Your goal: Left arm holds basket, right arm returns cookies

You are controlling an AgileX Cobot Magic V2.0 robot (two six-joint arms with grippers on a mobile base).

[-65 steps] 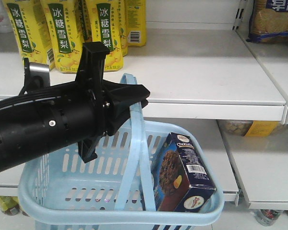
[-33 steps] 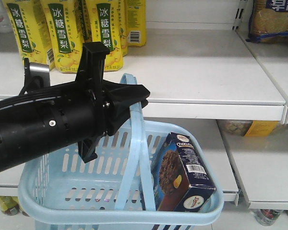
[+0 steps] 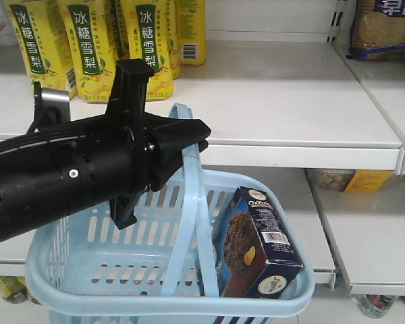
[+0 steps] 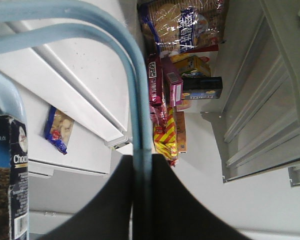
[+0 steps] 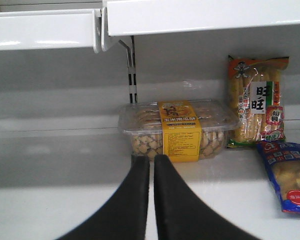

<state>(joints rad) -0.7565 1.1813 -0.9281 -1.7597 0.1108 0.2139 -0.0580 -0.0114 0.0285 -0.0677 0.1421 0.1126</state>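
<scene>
Exterior front-facing view: white metal store shelves [image 3: 290, 88] fill the scene, with tall yellow drink cartons [image 3: 88, 47] lined up at the back left of the upper board. Across the front reaches the left arm [image 3: 61, 182], a thick black cylinder. Its wedge-shaped left gripper [image 3: 187, 138] is clamped on the flat arched handle [image 3: 197, 202] of a light blue slotted plastic shopping basket [image 3: 74, 236]. Held this way, the basket hangs in front of the shelves with its mouth upward, which seems meant to let the other arm reach in. The cookies [image 3: 256, 246], a dark navy cardboard box picturing a chocolate-chip cookie, lean on end inside the basket against its right wall, not yet back on a shelf. Right wrist-mounted view: the right gripper [image 5: 151, 159] has its black fingers drawn almost together, gripping nothing. It faces a clear plastic tub [image 5: 177, 130] of snacks on a lower shelf, and the box does not show there.
</scene>
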